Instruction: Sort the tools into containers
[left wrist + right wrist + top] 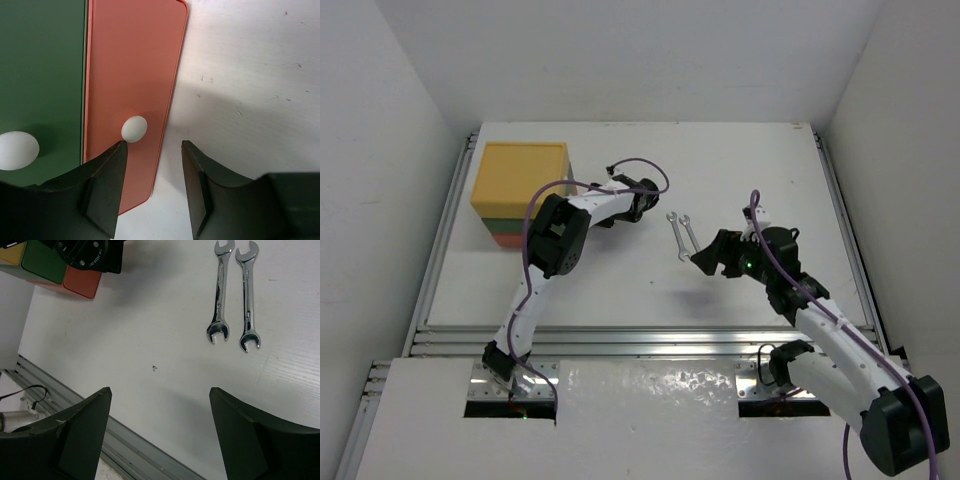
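Note:
Three stacked drawer boxes stand at the far left: yellow [520, 172] on top, dark green [492, 215] in the middle, red-orange [508, 240] at the bottom. In the left wrist view the red front [130, 75] and green front [40, 70] each carry a white knob [134, 128]. My left gripper [154, 145] is open and empty at the red front, with its left fingertip just below the red knob. Two silver wrenches [680, 234] lie side by side mid-table and show in the right wrist view [219, 290]. My right gripper [160, 395] is open and empty, short of the wrenches. Screwdrivers and knife are out of view.
Metal rails [640, 340] run along the table's near edge and show in the right wrist view [100, 437]. More rails line the left side [445, 230] and right side [845, 220]. White walls enclose the table. The left forearm [605, 203] reaches over the table beside the boxes.

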{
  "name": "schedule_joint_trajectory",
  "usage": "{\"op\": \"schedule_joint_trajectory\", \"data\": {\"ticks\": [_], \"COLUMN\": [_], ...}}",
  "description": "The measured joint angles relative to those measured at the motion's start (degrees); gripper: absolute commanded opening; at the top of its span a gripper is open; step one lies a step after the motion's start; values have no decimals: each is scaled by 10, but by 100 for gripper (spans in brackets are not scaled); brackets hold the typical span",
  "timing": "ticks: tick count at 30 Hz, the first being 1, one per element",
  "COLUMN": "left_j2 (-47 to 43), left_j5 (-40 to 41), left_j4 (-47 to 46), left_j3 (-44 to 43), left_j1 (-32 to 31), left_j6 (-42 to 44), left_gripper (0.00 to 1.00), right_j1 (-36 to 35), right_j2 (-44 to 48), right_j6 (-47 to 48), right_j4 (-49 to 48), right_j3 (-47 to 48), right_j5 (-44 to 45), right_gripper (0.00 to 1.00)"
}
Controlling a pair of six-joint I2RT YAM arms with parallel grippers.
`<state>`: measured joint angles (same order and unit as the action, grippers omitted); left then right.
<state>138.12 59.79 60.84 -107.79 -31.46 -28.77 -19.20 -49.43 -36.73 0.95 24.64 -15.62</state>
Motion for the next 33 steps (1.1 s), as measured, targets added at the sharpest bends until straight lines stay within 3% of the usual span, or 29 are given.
{"op": "schedule_joint_trajectory", "data": {"ticks": [15, 33], "left_j2": [17, 33], "left_j5": [30, 51], "left_j4": [16, 25], "left_j3": [-34, -48], "left_j1": [-1, 0], "left_j6": [15, 31], "left_gripper": [46, 35], "right_j1": [0, 0], "right_j2": [-14, -32], "right_j6": [0, -8], "right_j4": [-29, -56], "right_j3": [-2, -7], "right_j5": [-16, -36], "right_gripper": [80, 80]}}
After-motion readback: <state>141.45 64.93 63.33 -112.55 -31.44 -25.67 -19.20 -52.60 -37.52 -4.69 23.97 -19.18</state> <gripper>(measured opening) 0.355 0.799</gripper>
